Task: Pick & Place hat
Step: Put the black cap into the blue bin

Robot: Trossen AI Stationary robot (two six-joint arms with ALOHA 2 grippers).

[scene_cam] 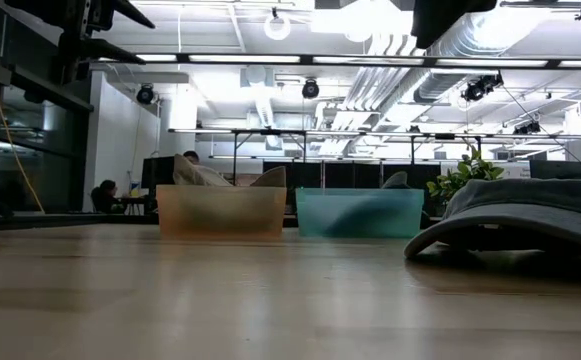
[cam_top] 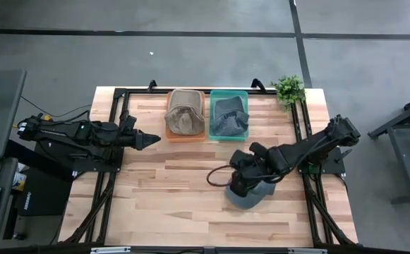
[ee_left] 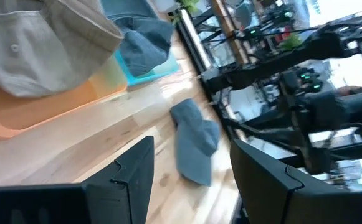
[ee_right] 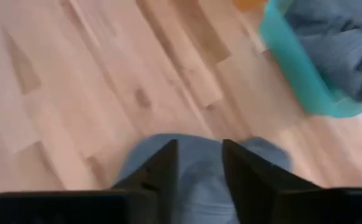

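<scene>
Blue-grey hat (cam_top: 250, 196) flat on table, directly beneath right claw (cam_top: 238, 185), fingers slightly spread.

No legible text, labels or numbers anywhere.

Two arms over a wooden table (cam_top: 162, 190) — hats in bins at the far edge.
Right gripper (cam_top: 238, 185) well above a grey hat (cam_top: 255, 197); left gripper (cam_top: 148, 139) hovers near the orange bin (cam_top: 185, 138), beside the teal bin (cam_top: 228, 136).
</scene>
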